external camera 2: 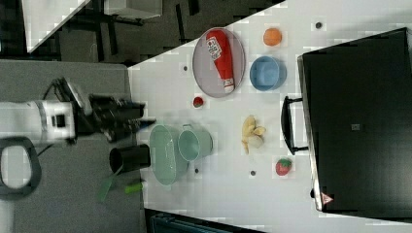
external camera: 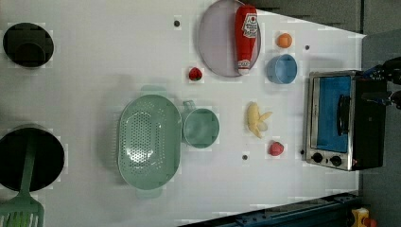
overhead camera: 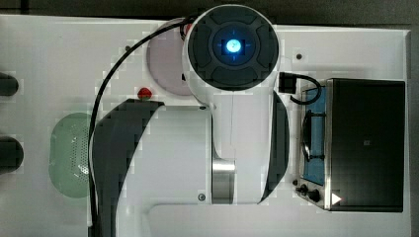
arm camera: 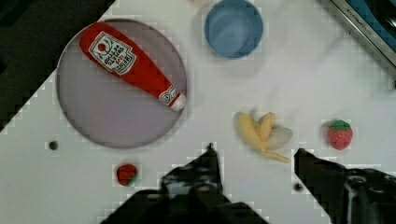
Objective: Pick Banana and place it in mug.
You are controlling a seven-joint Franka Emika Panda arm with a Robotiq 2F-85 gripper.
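The banana [external camera: 257, 120] is pale yellow and partly peeled, lying on the white table between the mug and the toaster oven. It also appears as banana [external camera 2: 252, 132] and banana [arm camera: 261, 133]. The teal mug [external camera: 201, 127] stands upright next to the green colander [external camera: 149, 142], its handle toward the colander; mug [external camera 2: 195, 144] looks empty. My gripper [arm camera: 254, 151] is open, with its two dark fingers [arm camera: 210, 163] spread wide and nothing between them. It hangs above the table, and the banana lies just beyond the fingertips. In the right view the gripper [external camera 2: 133, 116] sits high at the right view's left.
A ketchup bottle [external camera: 246, 38] lies on a grey plate [external camera: 215, 47]. A blue bowl [external camera: 281, 68], an orange ball [external camera: 283, 40] and strawberries [external camera: 276, 148] [external camera: 195, 74] surround the banana. A toaster oven [external camera: 335, 120] stands at the left view's right. Black pots [external camera: 28, 45] sit at the left view's left.
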